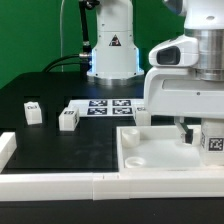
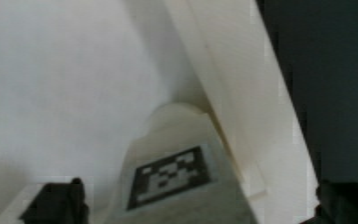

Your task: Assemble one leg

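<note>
A white leg [image 2: 172, 165] with a black-and-white tag stands against the inner wall of the large white panel [image 2: 51, 90]. It lies between my two dark fingertips [image 2: 55, 205], with a gap on each side. My gripper [image 2: 197, 208] is open around it. In the exterior view the gripper [image 1: 200, 135] hangs low over the panel [image 1: 150, 160] at the right, with the tagged leg [image 1: 214, 141] at its tip. Two more legs [image 1: 33, 112] [image 1: 68, 118] stand on the black table at the exterior view's left.
The marker board [image 1: 108, 106] lies on the table behind the panel. A white raised rim [image 1: 60, 185] runs along the front edge, with a white corner block [image 1: 6, 150] at the left. The robot base [image 1: 112, 45] stands at the back.
</note>
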`<act>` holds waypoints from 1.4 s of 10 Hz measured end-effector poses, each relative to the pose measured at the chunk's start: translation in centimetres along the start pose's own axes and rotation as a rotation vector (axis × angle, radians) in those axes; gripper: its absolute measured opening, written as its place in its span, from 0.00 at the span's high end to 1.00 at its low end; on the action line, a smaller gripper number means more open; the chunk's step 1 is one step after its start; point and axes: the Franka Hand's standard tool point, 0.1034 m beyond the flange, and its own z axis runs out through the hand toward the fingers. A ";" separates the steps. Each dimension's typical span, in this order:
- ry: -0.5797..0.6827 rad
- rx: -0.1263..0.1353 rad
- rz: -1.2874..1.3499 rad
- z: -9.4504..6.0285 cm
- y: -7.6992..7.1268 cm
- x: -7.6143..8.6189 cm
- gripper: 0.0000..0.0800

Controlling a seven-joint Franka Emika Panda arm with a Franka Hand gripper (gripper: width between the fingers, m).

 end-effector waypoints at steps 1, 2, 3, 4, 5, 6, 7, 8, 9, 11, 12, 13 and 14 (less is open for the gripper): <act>0.002 -0.007 -0.105 0.0 0.2 0.1 0.19; 0.002 -0.007 -0.120 0.0 0.2 0.1 0.19; 0.002 -0.007 -0.117 0.0 0.2 0.1 0.37; 0.002 -0.007 -0.117 0.0 0.2 0.1 0.54; 0.002 -0.007 -0.117 0.0 0.2 0.1 0.67; 0.002 -0.007 -0.117 0.0 0.2 0.1 0.67; 0.002 -0.007 -0.107 0.0 0.2 0.1 0.66; 0.002 -0.007 -0.062 0.0 0.2 0.1 0.66; 0.005 -0.004 -0.026 0.0 0.2 0.2 0.66; 0.021 0.003 0.285 -0.1 0.3 0.2 0.66; 0.021 0.006 0.418 -0.1 0.3 0.2 0.66; 0.021 0.009 0.546 -0.1 0.3 0.2 0.66; 0.023 0.013 0.648 0.0 0.3 0.2 0.66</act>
